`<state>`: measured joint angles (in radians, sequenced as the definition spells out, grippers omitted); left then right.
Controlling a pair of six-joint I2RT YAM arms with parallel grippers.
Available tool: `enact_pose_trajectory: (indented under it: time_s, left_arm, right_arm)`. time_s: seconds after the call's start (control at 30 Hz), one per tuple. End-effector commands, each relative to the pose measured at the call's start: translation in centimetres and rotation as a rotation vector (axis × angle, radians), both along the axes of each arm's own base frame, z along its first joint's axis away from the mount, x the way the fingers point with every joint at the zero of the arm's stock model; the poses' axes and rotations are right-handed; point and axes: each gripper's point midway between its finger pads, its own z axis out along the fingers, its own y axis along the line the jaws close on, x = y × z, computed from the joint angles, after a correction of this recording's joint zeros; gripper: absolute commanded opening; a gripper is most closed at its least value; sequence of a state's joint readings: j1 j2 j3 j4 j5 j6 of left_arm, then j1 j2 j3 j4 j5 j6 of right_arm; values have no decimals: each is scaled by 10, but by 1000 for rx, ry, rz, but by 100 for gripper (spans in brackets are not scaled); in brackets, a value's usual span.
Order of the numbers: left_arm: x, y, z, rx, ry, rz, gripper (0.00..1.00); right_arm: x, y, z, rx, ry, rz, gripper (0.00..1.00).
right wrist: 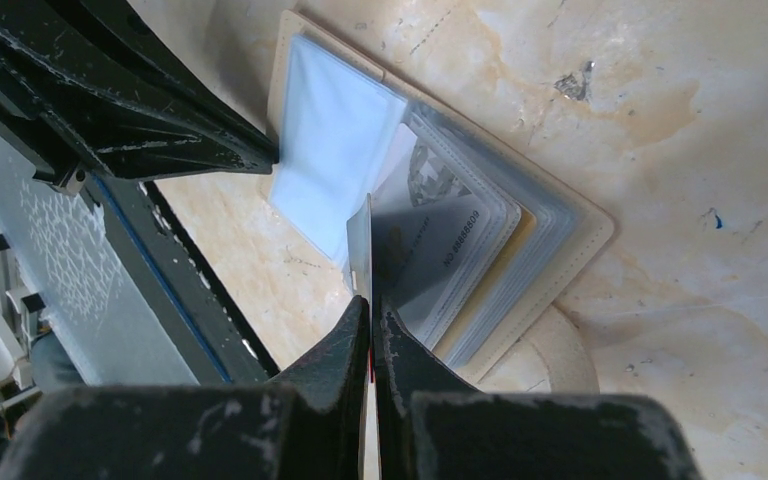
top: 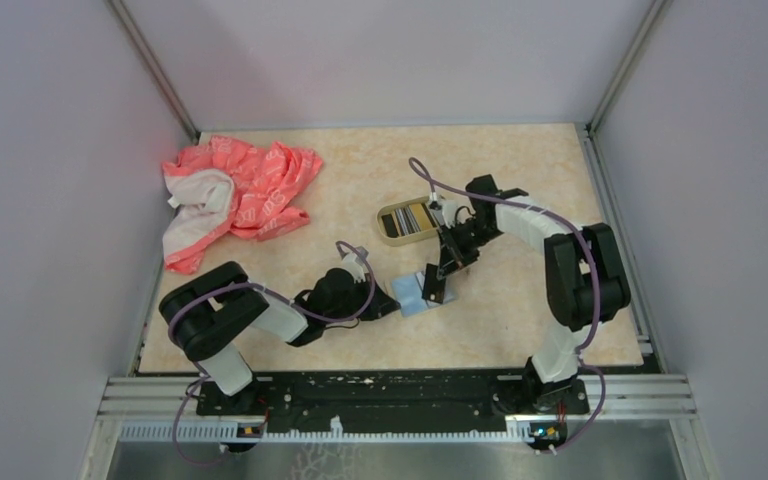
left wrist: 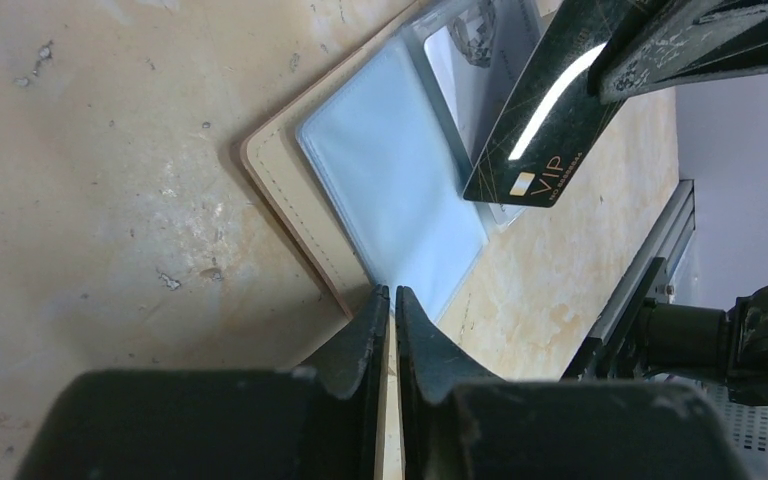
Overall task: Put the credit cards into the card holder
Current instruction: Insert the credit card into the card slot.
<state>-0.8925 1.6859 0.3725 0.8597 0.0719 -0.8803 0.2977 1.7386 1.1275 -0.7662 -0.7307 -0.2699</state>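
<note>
left end effector [left wrist: 388,295] pinches the open card holder [left wrist: 390,180] by its edge; right end effector [right wrist: 371,305] clamps a black card [left wrist: 545,120].

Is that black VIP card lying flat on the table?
No, the black card is pinched by the right gripper and hangs tilted above the clear sleeves of the open card holder.
</note>
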Motion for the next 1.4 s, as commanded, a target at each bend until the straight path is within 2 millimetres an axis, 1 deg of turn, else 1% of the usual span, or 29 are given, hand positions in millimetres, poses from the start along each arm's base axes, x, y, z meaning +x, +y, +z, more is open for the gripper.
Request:
enact_pose_trajectory:
  time_s: [0.0, 0.27, 0.5, 0.7, 0.83, 1.13, 1.23, 1.37]
  left_arm:
    - [-6, 11, -15, 58, 26, 11, 11]
    - [-7, 12, -17, 60, 20, 7, 11]
    - [-8, 12, -17, 54, 10, -3, 11]
    - [-9, 10, -15, 44, 0, -16, 11]
    - [-9, 9, -13, 35, -10, -20, 11]
    - [-8, 10, -17, 45, -11, -19, 11]
    - [-8, 11, -18, 55, -9, -16, 11]
    - [-6, 13, -22, 79, 1, -4, 11]
  right_arm:
    - [9, 5, 5, -50, -29, -5, 0]
    - [13, 8, 8, -98, -33, -23, 0]
    - [14, 4, 15, -139, -58, -46, 0]
    - [8, 7, 12, -154, -49, -55, 0]
    - [9, 10, 12, -160, -47, -65, 0]
    - [5, 12, 2, -149, -10, -18, 0]
    - [1, 13, -1, -121, 17, 1, 0]
    - [0, 10, -2, -81, 50, 5, 0]
